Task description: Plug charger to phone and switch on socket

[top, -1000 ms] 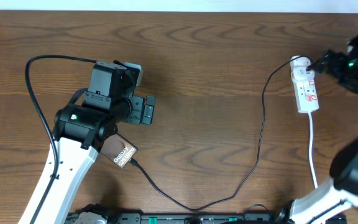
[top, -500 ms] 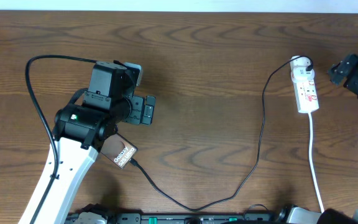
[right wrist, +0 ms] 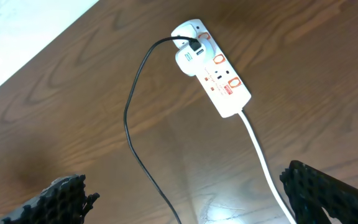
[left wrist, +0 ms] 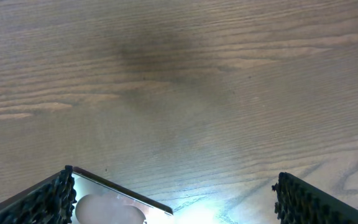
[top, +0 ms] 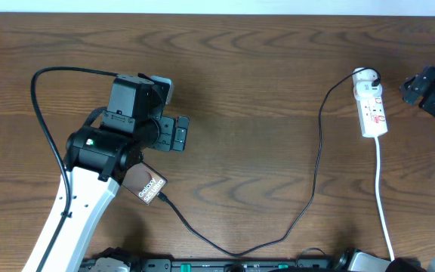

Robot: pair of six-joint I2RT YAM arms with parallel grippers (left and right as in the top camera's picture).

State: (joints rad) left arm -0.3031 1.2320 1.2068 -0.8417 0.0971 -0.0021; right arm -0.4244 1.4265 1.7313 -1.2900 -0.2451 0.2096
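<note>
The left gripper (left wrist: 178,202) and right gripper (right wrist: 191,199) are held apart, empty; a thin black cable (top: 320,151) is joined to a glossy brownish-grey slab phone (top: 146,183), lower left.

I note even, fairly bright light overhead with sharp focus, white glare patches on the table (left wrist: 229,93) in both wrist views, and a soft dark shadow in the left one.

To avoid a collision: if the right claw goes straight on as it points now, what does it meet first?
Probably bare table wood, between the charger cable and the white cord. The open right claw aims short of the socket; depth is unclear.
</note>
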